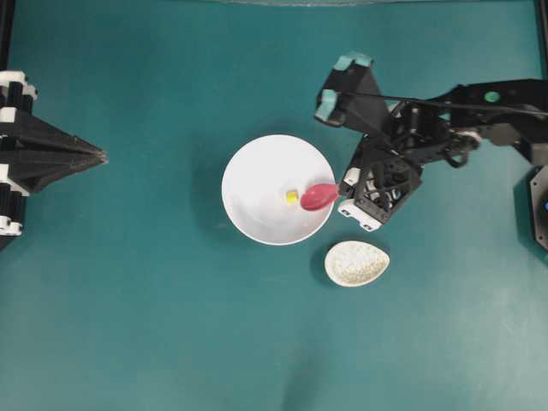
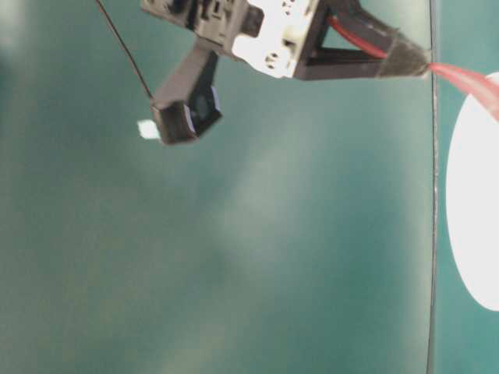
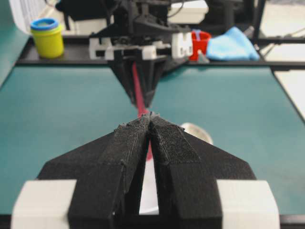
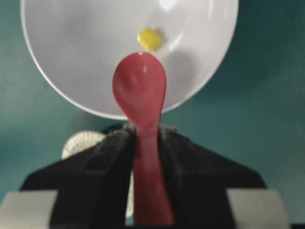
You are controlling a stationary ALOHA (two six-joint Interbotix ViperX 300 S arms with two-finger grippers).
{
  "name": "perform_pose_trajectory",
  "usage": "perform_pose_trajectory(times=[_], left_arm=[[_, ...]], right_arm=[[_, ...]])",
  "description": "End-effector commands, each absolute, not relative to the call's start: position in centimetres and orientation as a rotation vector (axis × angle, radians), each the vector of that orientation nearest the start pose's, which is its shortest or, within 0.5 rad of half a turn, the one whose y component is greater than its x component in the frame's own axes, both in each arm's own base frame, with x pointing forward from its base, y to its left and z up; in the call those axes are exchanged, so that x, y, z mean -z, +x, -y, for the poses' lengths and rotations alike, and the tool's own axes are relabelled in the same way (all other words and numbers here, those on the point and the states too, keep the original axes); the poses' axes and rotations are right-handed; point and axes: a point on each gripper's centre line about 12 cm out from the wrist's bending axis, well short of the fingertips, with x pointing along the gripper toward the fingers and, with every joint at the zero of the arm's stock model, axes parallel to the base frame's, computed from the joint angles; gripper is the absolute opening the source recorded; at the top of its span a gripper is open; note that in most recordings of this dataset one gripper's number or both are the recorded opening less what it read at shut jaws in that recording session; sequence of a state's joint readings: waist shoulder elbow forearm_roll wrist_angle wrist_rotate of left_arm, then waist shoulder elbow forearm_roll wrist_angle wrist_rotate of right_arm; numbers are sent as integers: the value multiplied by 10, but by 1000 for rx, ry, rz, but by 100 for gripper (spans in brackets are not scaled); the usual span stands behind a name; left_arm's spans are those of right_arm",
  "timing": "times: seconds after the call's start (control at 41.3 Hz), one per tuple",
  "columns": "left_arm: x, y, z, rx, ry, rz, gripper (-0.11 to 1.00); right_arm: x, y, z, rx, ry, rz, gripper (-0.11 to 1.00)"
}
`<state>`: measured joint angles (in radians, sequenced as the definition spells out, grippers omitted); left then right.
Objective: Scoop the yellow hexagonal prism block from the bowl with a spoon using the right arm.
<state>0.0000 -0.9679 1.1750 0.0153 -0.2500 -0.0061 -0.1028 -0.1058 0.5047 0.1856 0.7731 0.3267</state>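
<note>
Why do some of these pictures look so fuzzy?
Table-level view: the camera sits too close, so the right gripper and bowl blur. Right wrist view: the spoon and yellow block look soft. Overhead view stays sharp.

Glossy pink-red spoon (image 4: 140,90), smooth shiny white bowl (image 4: 71,57), matt teal table (image 1: 128,325).

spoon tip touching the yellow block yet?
Cannot tell. Right wrist view shows white bowl between spoon and yellow block, but the overhead view shows them nearly adjacent.

In the overhead view the block (image 1: 292,197) lies in the bowl (image 1: 257,171), the spoon (image 1: 319,196) just right of it; the spoon rest (image 1: 356,263) sits on the desk (image 1: 154,325) lower right.
</note>
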Motion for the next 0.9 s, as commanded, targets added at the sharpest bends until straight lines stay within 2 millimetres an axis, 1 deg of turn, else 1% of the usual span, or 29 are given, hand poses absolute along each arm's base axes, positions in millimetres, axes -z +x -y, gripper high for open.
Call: perform_pose_trajectory(times=[0.0, 0.291, 0.727, 0.873], left_arm=[[-300, 200, 1, 6, 10, 71, 7], [-301, 200, 1, 6, 10, 74, 7], [-301, 200, 1, 6, 10, 74, 7], [-300, 200, 1, 4, 10, 72, 7]], right_arm=[[-223, 358, 22, 239, 545, -1146, 25], [-225, 375, 24, 240, 542, -1219, 25], [-225, 377, 34, 263, 559, -1241, 25], [-220, 379, 35, 267, 560, -1252, 25]])
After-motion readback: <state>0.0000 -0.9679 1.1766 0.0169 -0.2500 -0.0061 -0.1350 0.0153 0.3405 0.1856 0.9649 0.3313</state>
